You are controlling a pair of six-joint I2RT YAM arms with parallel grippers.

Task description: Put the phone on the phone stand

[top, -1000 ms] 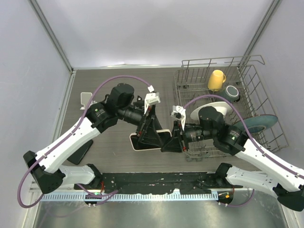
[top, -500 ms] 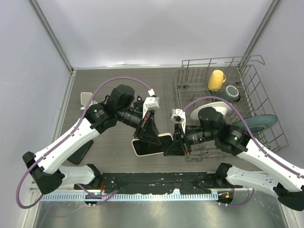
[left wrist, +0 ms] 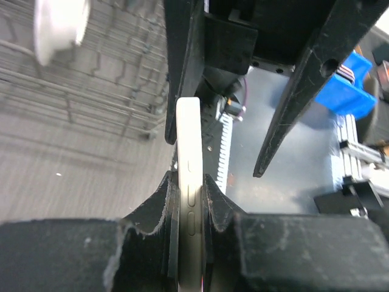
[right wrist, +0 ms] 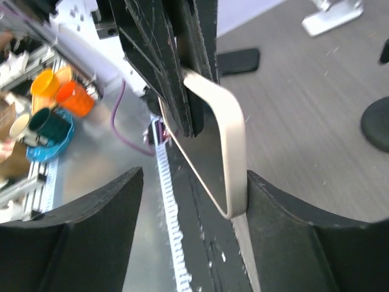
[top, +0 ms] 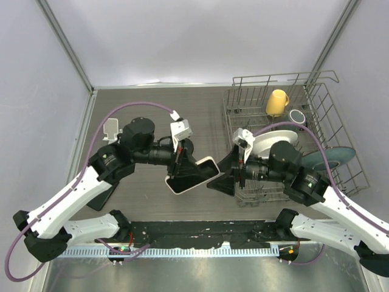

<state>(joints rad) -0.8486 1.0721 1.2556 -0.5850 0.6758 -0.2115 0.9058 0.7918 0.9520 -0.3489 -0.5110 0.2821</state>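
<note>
L jaws were clamped on the phone (left wrist: 188, 140), pinching its thin edge. R jaws stood open around the phone's free end; contact unclear. Vs 1 s ago, the phone had stayed in the air while L closed and R opened, so R had let go. Phone stand (top: 111, 128) sat well apart, far left; prob. a carry remained.

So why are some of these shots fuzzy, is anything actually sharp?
Top external view: sharp throughout, pale glare at the far edge of the grey wood-grain table. Left wrist view: slim cream-edged phone crisp, wire dish rack behind blurred. Right wrist view: orange mugs soft.
</note>
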